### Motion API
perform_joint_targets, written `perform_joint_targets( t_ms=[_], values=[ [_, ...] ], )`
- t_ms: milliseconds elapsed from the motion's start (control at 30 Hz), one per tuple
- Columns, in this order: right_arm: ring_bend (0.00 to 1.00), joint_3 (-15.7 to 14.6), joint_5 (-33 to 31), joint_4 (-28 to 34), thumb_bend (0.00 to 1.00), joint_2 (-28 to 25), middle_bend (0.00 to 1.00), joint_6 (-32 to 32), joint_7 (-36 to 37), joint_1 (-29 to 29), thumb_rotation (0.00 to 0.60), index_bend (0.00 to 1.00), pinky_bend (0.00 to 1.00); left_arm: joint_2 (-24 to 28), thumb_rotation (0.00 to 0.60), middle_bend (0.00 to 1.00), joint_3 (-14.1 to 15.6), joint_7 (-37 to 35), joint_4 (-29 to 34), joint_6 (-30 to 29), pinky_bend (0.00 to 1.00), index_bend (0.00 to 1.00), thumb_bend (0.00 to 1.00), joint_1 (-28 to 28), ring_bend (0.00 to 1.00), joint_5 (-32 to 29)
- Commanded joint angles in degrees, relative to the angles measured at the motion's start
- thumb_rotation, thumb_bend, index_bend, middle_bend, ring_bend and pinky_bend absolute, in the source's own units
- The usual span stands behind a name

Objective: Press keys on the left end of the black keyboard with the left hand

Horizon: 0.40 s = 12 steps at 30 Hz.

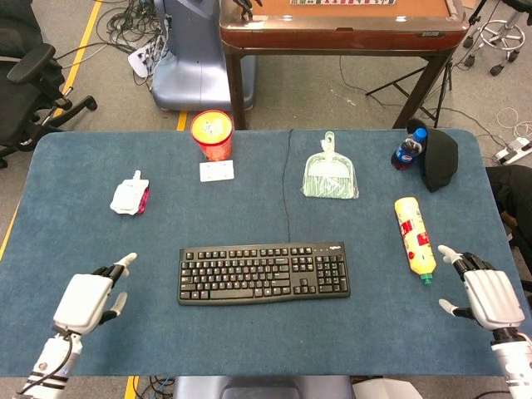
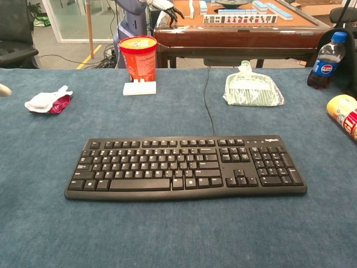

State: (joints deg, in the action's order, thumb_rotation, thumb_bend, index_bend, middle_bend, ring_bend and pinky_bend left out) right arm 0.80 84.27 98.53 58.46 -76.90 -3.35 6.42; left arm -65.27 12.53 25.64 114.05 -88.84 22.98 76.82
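Observation:
The black keyboard (image 1: pixel 263 273) (image 2: pixel 186 167) lies flat in the middle of the blue table, its cable running to the far edge. My left hand (image 1: pixel 86 298) hovers well to the left of the keyboard's left end, near the table's front left corner, fingers spread and holding nothing. In the chest view only a fingertip (image 2: pixel 4 89) shows at the left edge. My right hand (image 1: pixel 487 296) sits at the front right, fingers apart and empty, beside the yellow bottle.
A red cup (image 1: pixel 212 134) and white card (image 1: pixel 216 170) stand at the back. A white and pink packet (image 1: pixel 130 195) lies at the left. Behind the keyboard's right part is a green dustpan; right of the keyboard are a yellow bottle (image 1: pixel 414 236), a cola bottle (image 1: pixel 409 148) and a black cloth (image 1: pixel 439 158).

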Motion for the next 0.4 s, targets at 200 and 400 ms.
perform_joint_targets(
  t_ms=[200, 400],
  values=[
    [0.21, 0.2, -1.5, -0.6, 0.00, 0.5, 0.30, 0.6, -0.7, 0.1, 0.600, 0.17, 0.38, 0.0, 0.600, 0.33, -0.8, -7.1, -7.2, -3.6, 0.55, 0.15, 0.39, -6.4, 0.36, 3.2],
    [0.21, 0.0, -1.7, -0.5, 0.00, 0.9, 0.30, 0.6, -1.6, -0.1, 0.600, 0.17, 0.38, -0.1, 0.600, 0.33, -1.6, -9.9, -10.4, -1.5, 0.55, 0.16, 0.39, -7.9, 0.36, 4.8]
  ],
)
